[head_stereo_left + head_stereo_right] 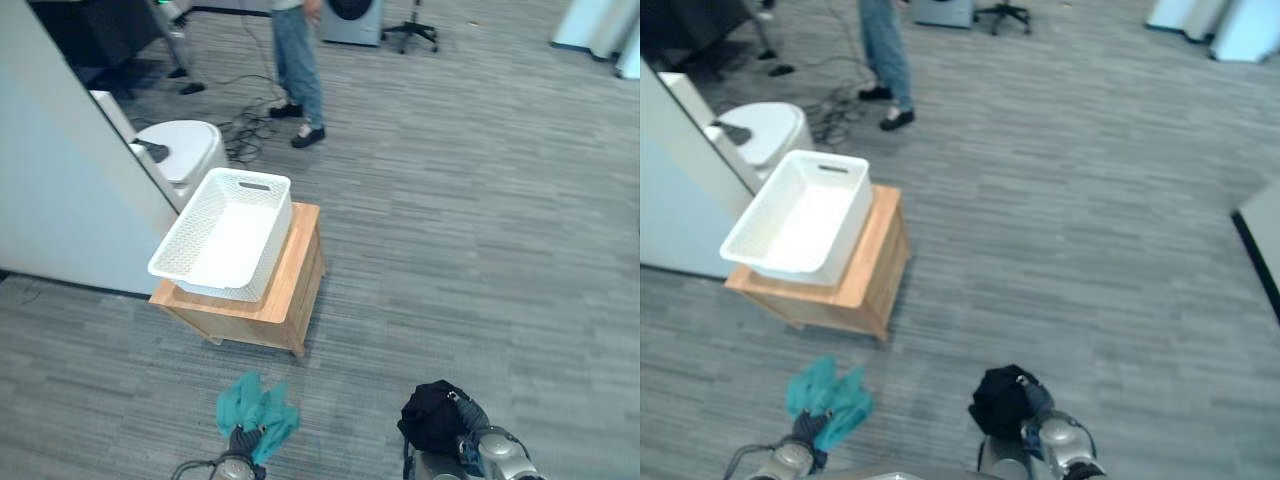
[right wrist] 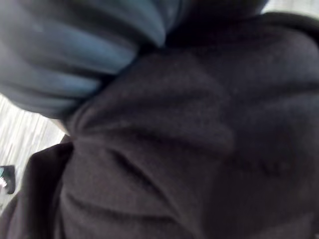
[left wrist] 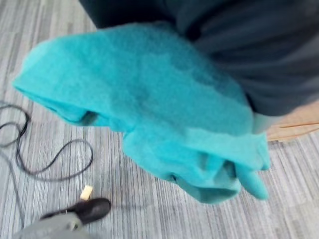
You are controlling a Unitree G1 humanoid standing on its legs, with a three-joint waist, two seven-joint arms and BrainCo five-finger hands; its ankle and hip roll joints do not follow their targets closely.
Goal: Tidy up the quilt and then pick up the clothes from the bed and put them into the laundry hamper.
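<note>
While L hand (image 1: 243,440) grips teal cloth (image 1: 257,407), R hand (image 1: 470,420) grips black garment (image 1: 432,415).

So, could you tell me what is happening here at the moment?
The robot is carrying two garments toward the white laundry hamper, which sits on a small wooden table ahead of it and looks empty. Its left hand holds a teal cloth and its right hand grips a black garment. Neither is over the hamper yet. A person stands in the background.
</note>
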